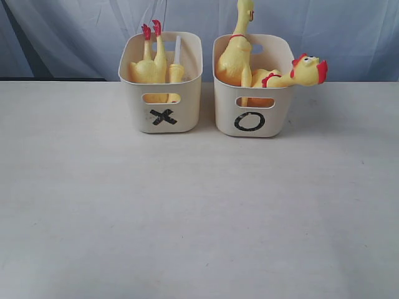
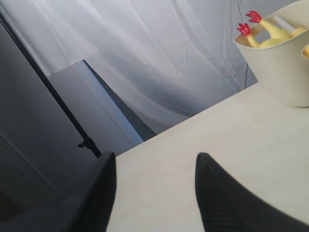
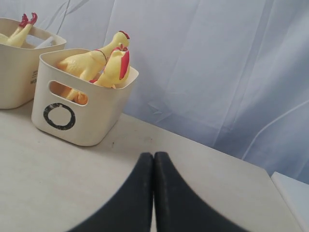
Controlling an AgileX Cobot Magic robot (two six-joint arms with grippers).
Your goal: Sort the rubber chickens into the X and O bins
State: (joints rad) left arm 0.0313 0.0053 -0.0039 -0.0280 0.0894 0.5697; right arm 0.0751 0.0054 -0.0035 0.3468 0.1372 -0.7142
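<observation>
**Operator:** Where does the sorting stand?

**Me:** Everything I can see is in a bin. One rubber chicken [image 1: 149, 67] sits head-down in the X bin [image 1: 187, 115], its red feet poking above the rim. Beside it is a pale strip [image 1: 177, 53] that I can't identify. Two more are in the O bin [image 1: 277, 115]. One is an upright chicken [image 1: 232, 62] whose neck runs up out of the exterior view. The other is a slumped chicken [image 1: 307, 70] whose head hangs out over the bin's right rim. The bins stand just beside each other at the far edge of the surface [image 1: 187, 218], in front of a pale drape [image 1: 75, 31].

**Operator:** And your grippers?

**Me:** My left gripper [image 2: 154, 193] is partly open with nothing between its fingers, low over the surface and off to the side of the X bin. My right gripper [image 3: 153, 193] is pressed fully together on nothing, with the O bin ahead of it. Neither arm shows in the exterior view.

**Operator:** So which step is this?

**Me:** I judge the sorting is at its end. No chicken lies on the surface in any view, so there is nothing to pick. If anything is left, it's the slumped chicken, since its overhanging head could drag the floppy body out. Tucking it in would call for parting my right gripper and reaching to the O bin's right side. I'd then nudge the head inward gently so the bin doesn't slide.
</observation>
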